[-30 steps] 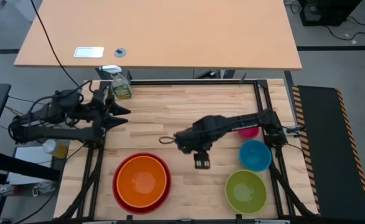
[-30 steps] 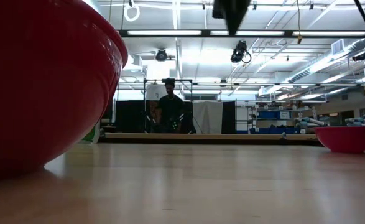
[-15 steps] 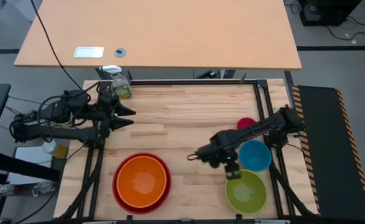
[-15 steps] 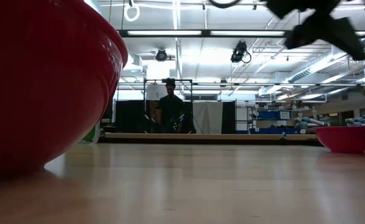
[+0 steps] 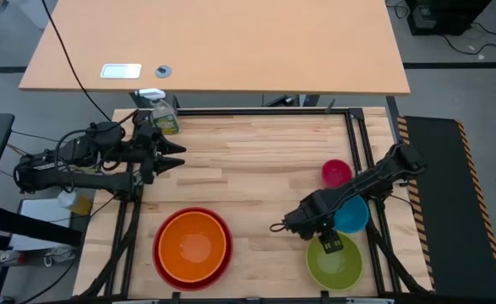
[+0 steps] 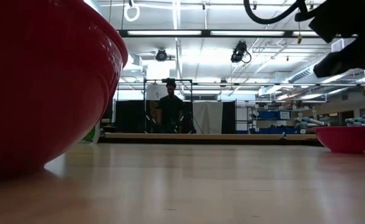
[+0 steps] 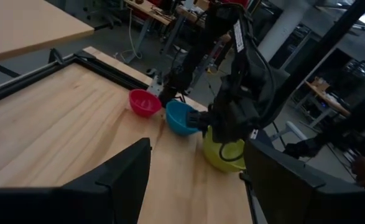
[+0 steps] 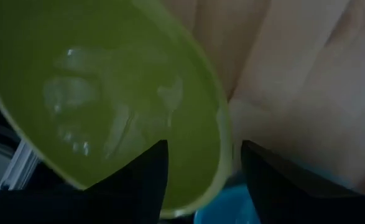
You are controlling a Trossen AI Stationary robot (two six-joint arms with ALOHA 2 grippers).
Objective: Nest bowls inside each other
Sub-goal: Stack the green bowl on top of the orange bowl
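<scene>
Right claw point(image 5: 331, 242) open, straddling green bowl point(image 5: 335, 263) rim.

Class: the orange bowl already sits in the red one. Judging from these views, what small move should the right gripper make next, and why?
Probably lower the right gripper onto the green bowl's rim: its open jaws already straddle that rim, not yet closed.

A tan desk point(image 5: 214, 42) stands on grey floor; ceiling strip lights point(image 6: 170, 33) brighten the workshop.
</scene>
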